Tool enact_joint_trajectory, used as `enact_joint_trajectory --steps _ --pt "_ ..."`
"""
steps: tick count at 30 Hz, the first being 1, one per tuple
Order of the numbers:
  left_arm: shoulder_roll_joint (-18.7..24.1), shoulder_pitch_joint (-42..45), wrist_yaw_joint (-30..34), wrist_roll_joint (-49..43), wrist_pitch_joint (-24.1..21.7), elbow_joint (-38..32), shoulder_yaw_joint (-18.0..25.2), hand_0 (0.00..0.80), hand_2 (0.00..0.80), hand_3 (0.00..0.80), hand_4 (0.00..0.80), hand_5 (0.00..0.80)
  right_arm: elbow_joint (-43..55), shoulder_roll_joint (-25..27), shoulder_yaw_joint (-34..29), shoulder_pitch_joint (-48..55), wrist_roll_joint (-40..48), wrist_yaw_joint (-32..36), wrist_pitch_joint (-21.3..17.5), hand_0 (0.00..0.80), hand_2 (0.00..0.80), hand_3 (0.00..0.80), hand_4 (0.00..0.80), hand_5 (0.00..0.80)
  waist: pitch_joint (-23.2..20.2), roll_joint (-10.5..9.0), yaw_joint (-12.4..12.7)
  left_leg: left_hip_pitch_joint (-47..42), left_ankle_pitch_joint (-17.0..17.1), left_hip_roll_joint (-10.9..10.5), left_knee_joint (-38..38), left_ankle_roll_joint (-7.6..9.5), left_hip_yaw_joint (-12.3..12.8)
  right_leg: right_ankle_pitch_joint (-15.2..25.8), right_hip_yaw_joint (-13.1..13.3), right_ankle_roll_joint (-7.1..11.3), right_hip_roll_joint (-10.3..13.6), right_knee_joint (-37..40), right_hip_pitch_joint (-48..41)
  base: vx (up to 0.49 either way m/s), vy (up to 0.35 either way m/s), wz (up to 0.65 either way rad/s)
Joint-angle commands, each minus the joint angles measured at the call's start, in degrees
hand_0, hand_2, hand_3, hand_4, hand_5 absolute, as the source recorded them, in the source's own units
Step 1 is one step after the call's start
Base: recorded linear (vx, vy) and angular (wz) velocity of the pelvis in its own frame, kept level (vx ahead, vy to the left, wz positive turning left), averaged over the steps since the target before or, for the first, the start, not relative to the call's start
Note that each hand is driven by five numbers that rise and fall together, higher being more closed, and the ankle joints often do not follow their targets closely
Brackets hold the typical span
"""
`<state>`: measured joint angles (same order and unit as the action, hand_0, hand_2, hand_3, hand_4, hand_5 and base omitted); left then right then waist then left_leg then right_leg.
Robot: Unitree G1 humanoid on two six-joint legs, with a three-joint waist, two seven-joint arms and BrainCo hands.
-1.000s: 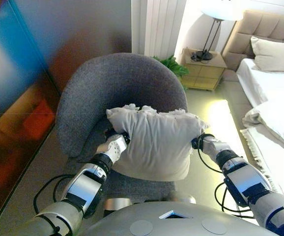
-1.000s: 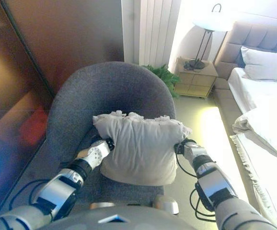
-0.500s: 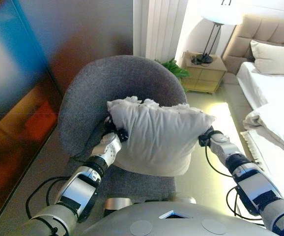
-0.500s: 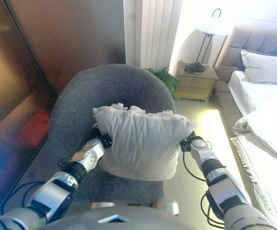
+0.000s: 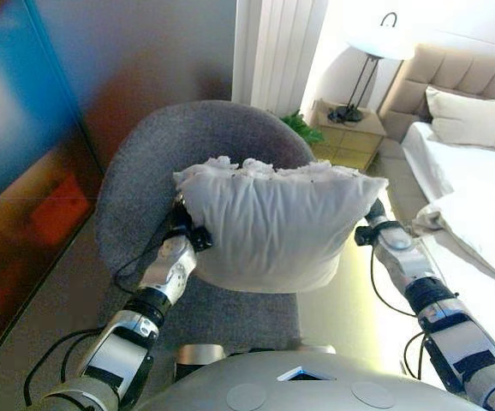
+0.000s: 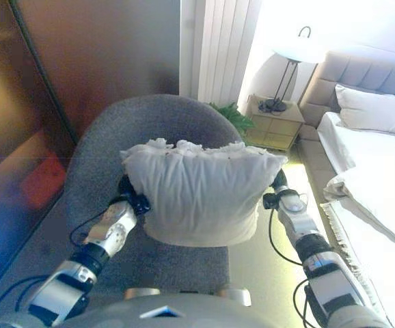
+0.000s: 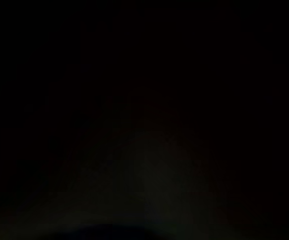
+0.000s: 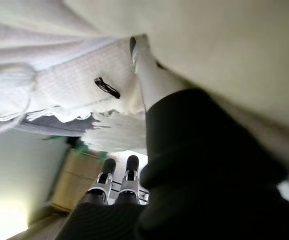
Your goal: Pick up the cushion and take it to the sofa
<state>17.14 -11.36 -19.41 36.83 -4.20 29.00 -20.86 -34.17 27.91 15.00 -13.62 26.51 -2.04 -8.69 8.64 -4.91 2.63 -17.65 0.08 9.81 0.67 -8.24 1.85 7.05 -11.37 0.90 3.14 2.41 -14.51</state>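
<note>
A white cushion (image 5: 273, 223) with a frilled top edge is held upright in the air between my two hands, above the seat of a grey round-backed armchair (image 5: 145, 171). My left hand (image 5: 177, 257) presses on the cushion's left side; its fingers are hidden behind the cushion and the left wrist view is dark. My right hand (image 5: 384, 235) presses on the cushion's right side. In the right wrist view the thumb (image 8: 149, 85) lies flat along the cushion (image 8: 59, 75) and the fingers (image 8: 107, 177) look straight.
A bed (image 5: 479, 197) with white bedding and a pillow stands at the right. A wooden nightstand (image 5: 350, 145) with a lamp (image 5: 384, 38) and a green plant (image 5: 299, 124) stand behind the armchair. A dark glossy wall panel (image 5: 25, 171) runs along the left.
Both hands have raised the cushion higher. The arms have stretched out more.
</note>
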Motion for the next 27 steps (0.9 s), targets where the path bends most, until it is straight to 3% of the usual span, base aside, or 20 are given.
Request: enact_joint_trajectory --steps 1,9,17,22,27 --pt "-2.6 -2.6 4.3 -3.5 -1.9 -7.5 -3.9 0.0 0.0 0.0 0.0 0.0 7.3 2.1 -3.5 -3.5 -0.5 -0.6 -5.5 0.0 0.0 0.0 0.0 0.0 -2.1 -0.19 0.5 3.2 -4.5 -3.9 5.3 2.76 3.4 -9.5 -0.8 2.68 -0.7 -3.2 -2.0 -0.027 -0.072 0.01" --pt "-1.6 -2.7 0.0 -3.6 5.5 -9.1 -1.7 0.0 0.0 0.0 0.0 0.0 9.6 -1.1 -2.8 -5.1 -0.1 0.8 -0.9 0.0 0.0 0.0 0.0 0.0 -2.3 -2.74 1.2 2.6 -4.4 -3.3 4.6 3.11 3.4 -7.9 0.9 3.05 -2.2 -1.4 -2.7 -0.033 -0.099 -0.05" --pt "-0.5 -3.1 -1.0 -3.6 9.8 -11.0 -0.6 0.0 0.0 0.0 0.0 0.0 9.7 -2.2 -2.8 -6.7 -3.3 0.5 4.4 0.0 0.0 0.0 0.0 0.0 -1.0 -2.74 1.3 2.5 -3.2 -2.9 3.0 2.7 3.4 -7.1 0.9 3.27 -2.7 -0.4 -2.5 -0.035 -0.019 -0.04" --pt "0.2 -4.7 3.3 -4.1 11.8 -12.2 -1.6 0.0 0.0 0.0 0.0 0.0 8.9 -1.7 -3.4 -8.1 -1.6 0.4 4.4 0.0 0.0 0.0 0.0 0.0 0.3 -2.59 1.1 3.1 -2.6 -2.4 2.4 2.5 3.6 -6.7 0.8 3.41 -2.9 -0.6 -1.5 -0.066 -0.021 0.04" --pt "-1.0 -4.8 1.5 -2.4 11.2 -13.2 -2.7 0.0 0.0 0.0 0.0 0.0 11.6 -2.7 -3.3 -7.3 -0.9 3.2 3.5 0.0 0.0 0.0 0.0 0.0 1.0 -2.26 0.4 3.4 -2.7 -2.5 2.7 2.51 3.7 -6.8 1.5 3.58 -2.8 -1.1 -0.7 -0.054 -0.036 0.0"
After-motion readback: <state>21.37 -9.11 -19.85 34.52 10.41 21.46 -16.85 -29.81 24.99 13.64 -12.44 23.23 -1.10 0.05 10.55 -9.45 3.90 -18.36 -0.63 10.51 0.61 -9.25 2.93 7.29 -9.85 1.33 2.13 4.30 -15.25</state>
